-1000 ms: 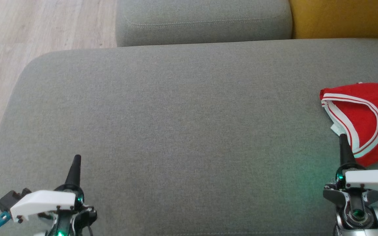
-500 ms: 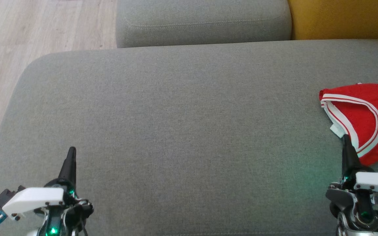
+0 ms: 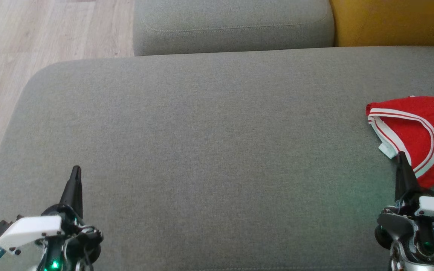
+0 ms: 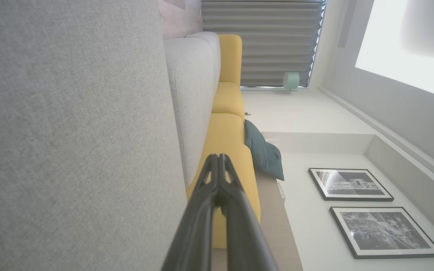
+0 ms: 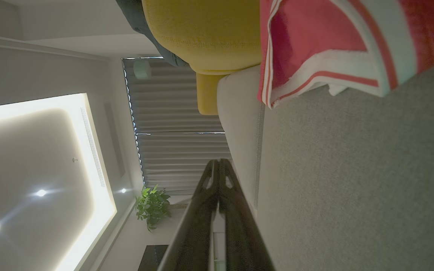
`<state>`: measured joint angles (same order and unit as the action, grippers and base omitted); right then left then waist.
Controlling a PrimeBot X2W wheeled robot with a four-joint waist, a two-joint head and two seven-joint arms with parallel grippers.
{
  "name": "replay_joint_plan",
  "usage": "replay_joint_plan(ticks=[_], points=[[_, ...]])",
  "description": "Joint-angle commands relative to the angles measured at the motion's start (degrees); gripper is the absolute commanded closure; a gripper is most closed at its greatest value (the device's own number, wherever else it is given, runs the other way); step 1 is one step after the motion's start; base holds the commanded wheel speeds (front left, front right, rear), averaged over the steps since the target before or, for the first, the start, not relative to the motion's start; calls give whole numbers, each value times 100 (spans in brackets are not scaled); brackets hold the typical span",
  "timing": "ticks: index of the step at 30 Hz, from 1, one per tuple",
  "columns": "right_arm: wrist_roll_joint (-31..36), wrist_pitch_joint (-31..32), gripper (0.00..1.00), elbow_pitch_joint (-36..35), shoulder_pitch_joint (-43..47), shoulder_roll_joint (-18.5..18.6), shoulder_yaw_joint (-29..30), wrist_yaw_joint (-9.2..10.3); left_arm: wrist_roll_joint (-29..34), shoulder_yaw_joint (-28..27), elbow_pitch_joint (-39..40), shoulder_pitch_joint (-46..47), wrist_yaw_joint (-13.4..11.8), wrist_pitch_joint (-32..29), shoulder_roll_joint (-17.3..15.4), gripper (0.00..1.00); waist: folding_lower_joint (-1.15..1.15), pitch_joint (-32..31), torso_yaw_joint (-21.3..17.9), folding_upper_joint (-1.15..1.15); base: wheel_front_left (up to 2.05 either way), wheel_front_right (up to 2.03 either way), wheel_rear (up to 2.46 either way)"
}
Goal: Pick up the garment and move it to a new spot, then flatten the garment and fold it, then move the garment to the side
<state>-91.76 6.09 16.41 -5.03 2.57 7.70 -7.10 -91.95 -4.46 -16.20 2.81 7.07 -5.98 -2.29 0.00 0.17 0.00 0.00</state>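
The left gripper [image 3: 75, 171] and right gripper [image 3: 401, 156] were pressed together, empty; the red, white-trimmed fabric garment [image 3: 416, 128] at three o'clock would probably be best pinched by its trim.

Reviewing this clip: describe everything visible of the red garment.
The red garment looks like a sleeveless sports jersey in smooth knit, with white bands and thin red stripes edging its openings. It lies fairly flat on the grey sofa seat at the robot's right, cut off by the head view's edge. A pale flap pokes out beneath. The right end effector is near its edge; the right wrist view shows a gap.
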Motion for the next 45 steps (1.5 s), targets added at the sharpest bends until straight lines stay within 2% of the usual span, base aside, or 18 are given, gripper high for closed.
replay_joint_plan(ticks=[1, 45], points=[[-40, 40, 100, -238, -115, 31, -117, -39, -23, -205, 213, 339, 42, -49, -59, 100, 0, 0, 0, 0, 0, 0, 0], [-41, 39, 100, -238, -115, 31, -118, -39, -23, -205, 214, 338, 42, -49, -59, 100, 0, 0, 0, 0, 0, 0, 0]])
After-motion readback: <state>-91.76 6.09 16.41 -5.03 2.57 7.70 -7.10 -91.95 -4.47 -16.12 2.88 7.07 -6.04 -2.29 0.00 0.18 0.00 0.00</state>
